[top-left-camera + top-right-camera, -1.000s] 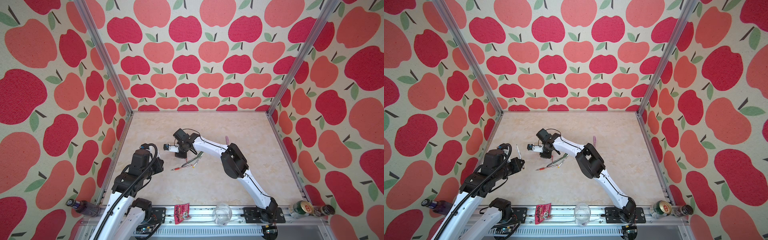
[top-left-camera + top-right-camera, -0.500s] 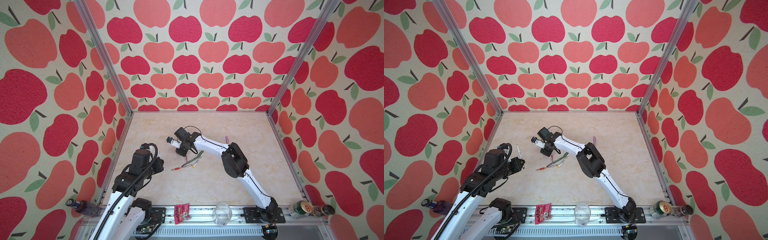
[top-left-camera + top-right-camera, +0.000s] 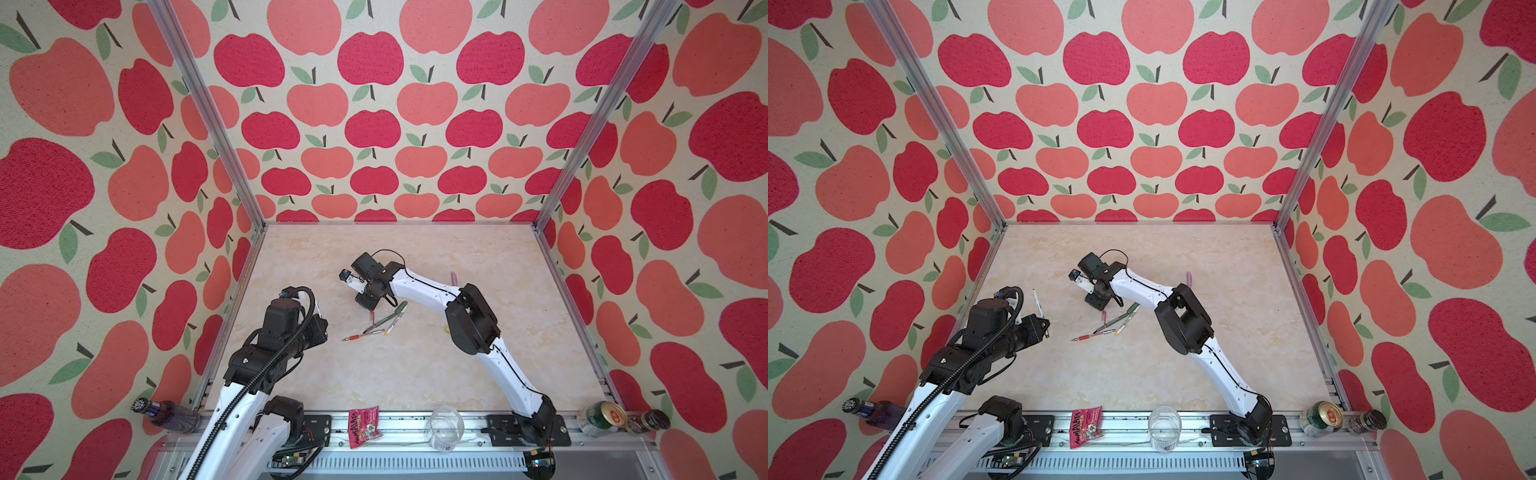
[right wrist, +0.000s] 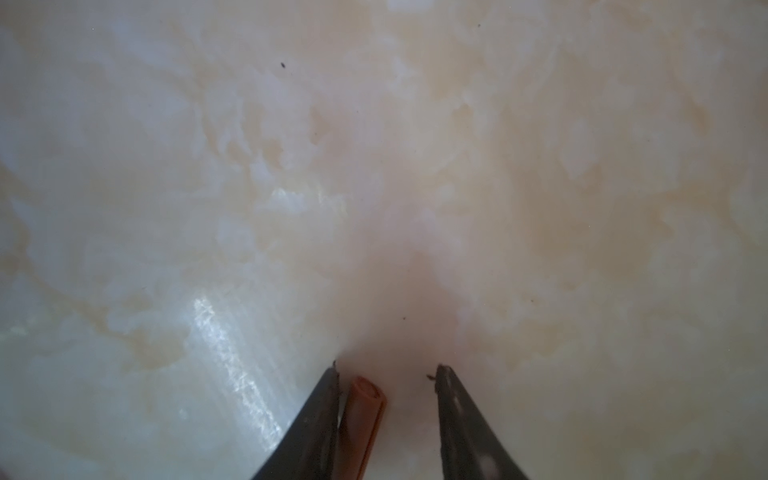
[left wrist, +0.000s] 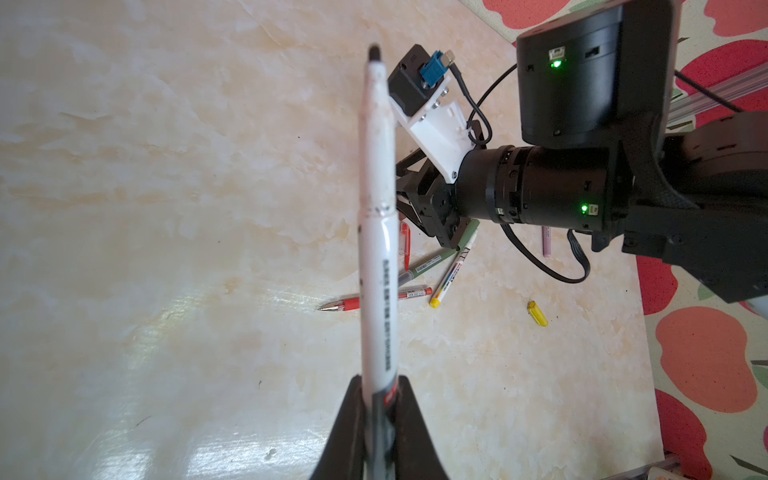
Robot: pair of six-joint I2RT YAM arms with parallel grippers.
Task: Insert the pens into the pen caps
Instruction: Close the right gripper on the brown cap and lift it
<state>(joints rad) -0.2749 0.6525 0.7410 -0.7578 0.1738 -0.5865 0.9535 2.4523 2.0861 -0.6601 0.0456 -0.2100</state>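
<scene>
My left gripper (image 5: pixel 379 380) is shut on a white-barrelled pen (image 5: pixel 376 249) whose dark tip points away from the jaws; in both top views it hovers at the left (image 3: pixel 318 328) (image 3: pixel 1044 326). My right gripper (image 4: pixel 386 372) stands open, pointing down at the table (image 3: pixel 365 301). A brown pen cap (image 4: pixel 361 415) rests between its jaws against one finger. Beside that gripper lie a red pen (image 3: pixel 361 336), a dark green pen (image 3: pixel 386 318) and a white pen with a yellow end (image 3: pixel 395 324). A yellow cap (image 5: pixel 537 313) and a lilac pen (image 3: pixel 454 277) lie apart.
Apple-patterned walls close in the marble table (image 3: pixel 415 374) on three sides. Along the front rail stand a snack packet (image 3: pixel 363 422), a clear cup (image 3: pixel 446 428), a can (image 3: pixel 602 417), a small jar (image 3: pixel 648 422) and, at the left, a bottle (image 3: pixel 166 415).
The right gripper's jaws have parted, leaving the brown cap loose between them, and its wrist has turned and shifted slightly. The left arm and its pen have stayed put.
</scene>
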